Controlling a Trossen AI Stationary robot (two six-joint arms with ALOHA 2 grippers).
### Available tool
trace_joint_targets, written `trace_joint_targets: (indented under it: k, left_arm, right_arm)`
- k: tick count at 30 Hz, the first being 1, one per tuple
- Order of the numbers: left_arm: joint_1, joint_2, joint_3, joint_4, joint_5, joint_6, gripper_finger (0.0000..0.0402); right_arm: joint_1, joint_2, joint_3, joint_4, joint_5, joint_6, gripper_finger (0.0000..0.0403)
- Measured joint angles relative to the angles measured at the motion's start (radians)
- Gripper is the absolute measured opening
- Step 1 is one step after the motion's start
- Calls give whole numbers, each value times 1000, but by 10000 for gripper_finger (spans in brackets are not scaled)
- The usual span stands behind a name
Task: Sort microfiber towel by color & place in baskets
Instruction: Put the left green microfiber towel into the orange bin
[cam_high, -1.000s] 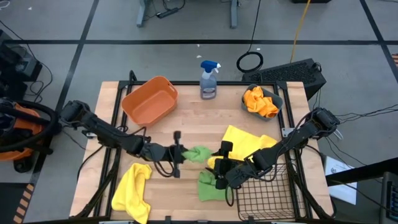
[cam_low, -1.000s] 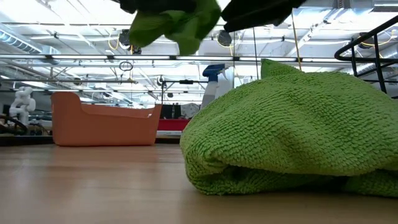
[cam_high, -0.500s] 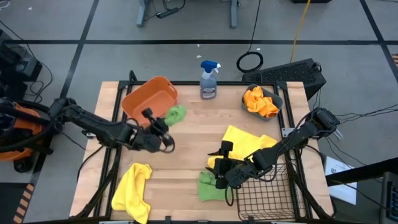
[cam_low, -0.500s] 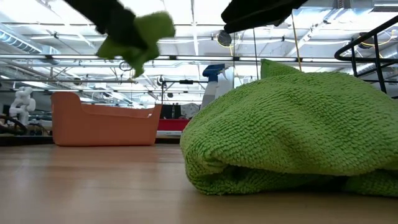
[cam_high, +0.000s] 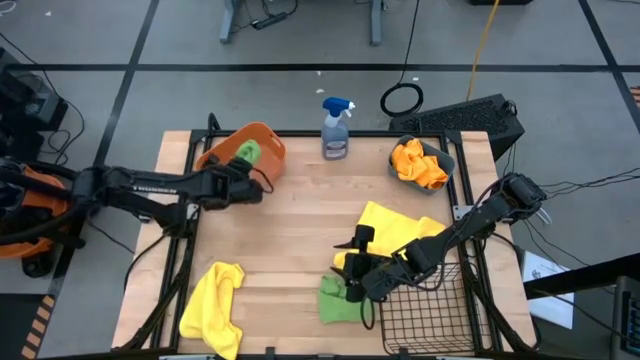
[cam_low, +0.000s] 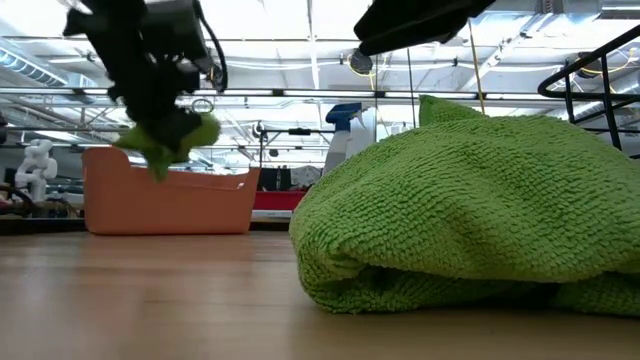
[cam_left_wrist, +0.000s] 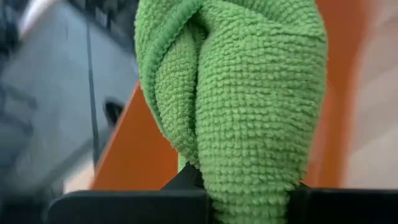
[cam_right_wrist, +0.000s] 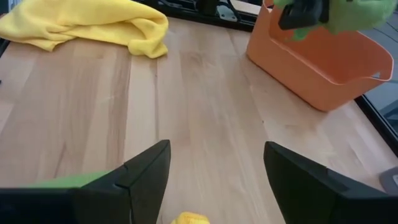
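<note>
From above, left gripper (cam_high: 243, 172) holds a green towel (cam_high: 246, 152) over the orange tub (cam_high: 262, 138); right gripper (cam_high: 352, 268) waits near the mesh basket (cam_high: 425, 315). Low view: the towel (cam_low: 165, 138) hangs clamped before the tub (cam_low: 170, 205). Left wrist: jaw tips hidden by cloth (cam_left_wrist: 242, 93). Right wrist: fingers (cam_right_wrist: 146, 171) spread, tips in view.

Left end effector (cam_left_wrist: 249, 202) fingertips behind green towel (cam_left_wrist: 249, 93)
</note>
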Motion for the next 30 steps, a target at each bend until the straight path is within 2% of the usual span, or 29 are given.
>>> trace_joint_targets:
  k: [3,6,15,20,25,30]
  left_arm:
    - [75,0,-23,-2,79,-33,38]
    - [113,7,-30,-2,114,0,70]
    - [125,9,-31,-4,232,45,198]
    - [125,8,-31,-4,242,38,254]
    - [125,8,-15,-44,260,27,291]
    - [120,8,32,-155,311,-16,300]
  right_arm:
    - [-1,0,0,-6,0,0,251]
    - [-1,0,0,-9,-2,1,251]
    - [0,0,0,-9,-4,9,251]
    - [0,0,0,-9,-5,14,251]
    - [0,0,0,-8,-5,15,251]
    - [0,0,0,-7,-6,15,251]
